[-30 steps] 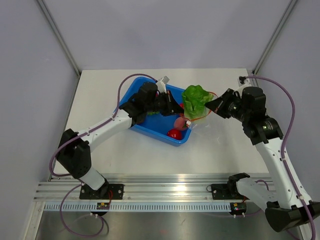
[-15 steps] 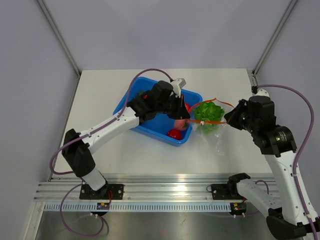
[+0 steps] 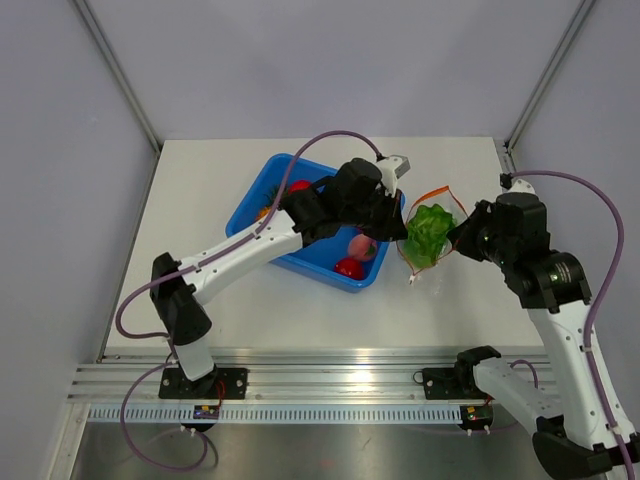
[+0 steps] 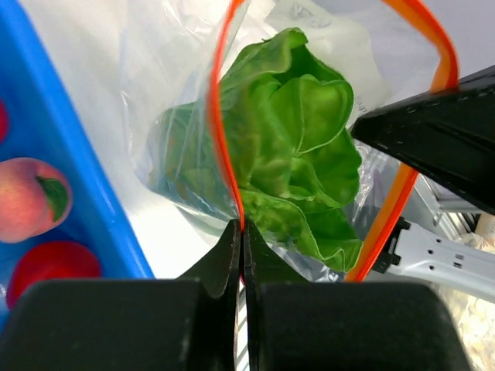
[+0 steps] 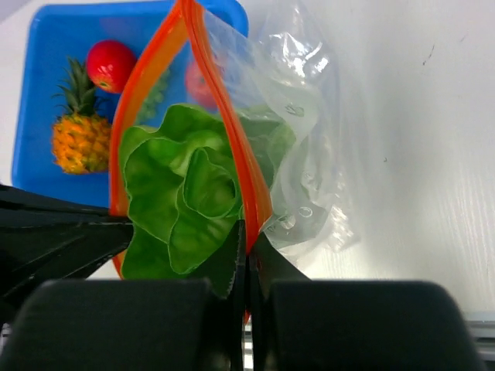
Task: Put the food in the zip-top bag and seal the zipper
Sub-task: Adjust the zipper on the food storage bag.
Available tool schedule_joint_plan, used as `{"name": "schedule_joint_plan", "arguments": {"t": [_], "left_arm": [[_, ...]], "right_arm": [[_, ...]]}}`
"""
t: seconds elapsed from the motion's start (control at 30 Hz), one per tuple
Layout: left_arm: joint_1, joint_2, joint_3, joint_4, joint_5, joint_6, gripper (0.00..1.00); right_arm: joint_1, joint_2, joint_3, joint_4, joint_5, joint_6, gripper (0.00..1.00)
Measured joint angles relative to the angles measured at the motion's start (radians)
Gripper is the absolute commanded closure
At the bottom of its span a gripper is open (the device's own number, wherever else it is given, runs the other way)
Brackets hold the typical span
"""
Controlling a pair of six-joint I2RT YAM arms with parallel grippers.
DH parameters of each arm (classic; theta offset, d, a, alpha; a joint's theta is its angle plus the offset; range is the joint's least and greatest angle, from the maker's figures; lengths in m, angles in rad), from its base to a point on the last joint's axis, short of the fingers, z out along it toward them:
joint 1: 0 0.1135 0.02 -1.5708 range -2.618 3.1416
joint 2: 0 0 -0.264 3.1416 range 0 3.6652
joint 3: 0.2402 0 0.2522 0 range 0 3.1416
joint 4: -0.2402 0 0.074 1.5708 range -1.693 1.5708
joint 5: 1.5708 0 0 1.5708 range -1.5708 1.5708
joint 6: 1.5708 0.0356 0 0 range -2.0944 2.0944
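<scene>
Zip-top bag (image 5: 305,139), made of clear crinkly film, is being held up between the two tools over the smooth white bench (image 3: 200,200). A blue rectangular hard-plastic tub (image 5: 39,46) is sitting on the bench just beside the left tool, and beyond the bag as seen from the right tool. Inside the bag, directly ahead of both tools' tips, a green cabbage (image 4: 302,154) with ruffled, layered leaves is filling most of the pouch. A bumpy orange-yellow pineapple (image 5: 77,139) with a spiky green crown is lying in the tub, along with a smooth pink peach (image 4: 31,197) and glossy round red fruits (image 5: 110,63). The thin orange-red zipper (image 5: 224,131) is bowing into an open loop around the cabbage. The left tool (image 4: 241,224) is pinching one side of that strip with its jaws pressed together. The right tool (image 5: 246,228) is gripping the opposite side the same way.
</scene>
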State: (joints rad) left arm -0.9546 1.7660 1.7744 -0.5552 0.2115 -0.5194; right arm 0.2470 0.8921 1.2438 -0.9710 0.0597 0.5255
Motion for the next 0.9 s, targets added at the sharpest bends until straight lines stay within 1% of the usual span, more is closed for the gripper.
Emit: {"name": "schedule_joint_plan", "arguments": {"t": [0.1, 0.13, 0.17, 0.23, 0.3, 0.33, 0.37, 0.4, 0.6, 0.67, 0.7, 0.73, 0.83, 0.9], "left_arm": [[-0.012, 0.0, 0.009, 0.008, 0.001, 0.0, 1.0], [-0.011, 0.001, 0.009, 0.012, 0.001, 0.0, 1.0], [-0.01, 0.007, 0.009, 0.013, 0.001, 0.0, 1.0], [-0.007, 0.04, 0.017, 0.018, 0.001, -0.001, 1.0], [-0.003, 0.093, 0.03, 0.018, 0.01, -0.002, 1.0], [-0.003, 0.121, 0.032, 0.019, 0.013, -0.002, 1.0], [-0.003, 0.141, 0.031, 0.012, 0.014, -0.002, 1.0], [-0.003, 0.15, 0.023, 0.011, 0.014, -0.001, 1.0], [-0.001, 0.148, 0.018, 0.004, 0.013, 0.013, 1.0], [-0.001, 0.147, 0.019, 0.005, 0.013, 0.014, 1.0], [0.0, 0.147, 0.019, 0.005, 0.014, 0.014, 1.0], [0.002, 0.147, 0.019, 0.005, 0.016, 0.014, 1.0], [0.007, 0.144, 0.016, 0.013, 0.018, 0.014, 1.0], [0.011, 0.142, 0.016, 0.015, 0.019, 0.013, 1.0]], "right_arm": [[0.0, -0.031, 0.005, 0.006, 0.001, -0.003, 0.96], [0.0, -0.041, -0.009, 0.014, 0.002, -0.003, 0.98], [0.0, -0.045, -0.035, 0.022, 0.002, -0.001, 1.0], [0.0, -0.031, -0.105, 0.045, 0.001, 0.013, 1.0], [0.0, 0.023, -0.173, 0.045, -0.001, 0.028, 0.97], [0.0, 0.057, -0.197, 0.045, -0.001, 0.032, 0.92], [0.0, 0.088, -0.213, 0.043, 0.0, 0.038, 0.8], [0.0, 0.104, -0.218, 0.038, 0.001, 0.04, 0.77], [0.0, 0.071, -0.172, 0.03, 0.031, 0.037, 0.78], [0.0, 0.064, -0.158, 0.031, 0.036, 0.037, 0.76], [0.0, 0.062, -0.158, 0.031, 0.037, 0.037, 0.76], [0.0, 0.058, -0.158, 0.028, 0.039, 0.037, 0.81], [0.0, 0.048, -0.159, 0.027, 0.051, 0.033, 1.0], [0.0, 0.042, -0.159, 0.023, 0.058, 0.031, 1.0]]}}
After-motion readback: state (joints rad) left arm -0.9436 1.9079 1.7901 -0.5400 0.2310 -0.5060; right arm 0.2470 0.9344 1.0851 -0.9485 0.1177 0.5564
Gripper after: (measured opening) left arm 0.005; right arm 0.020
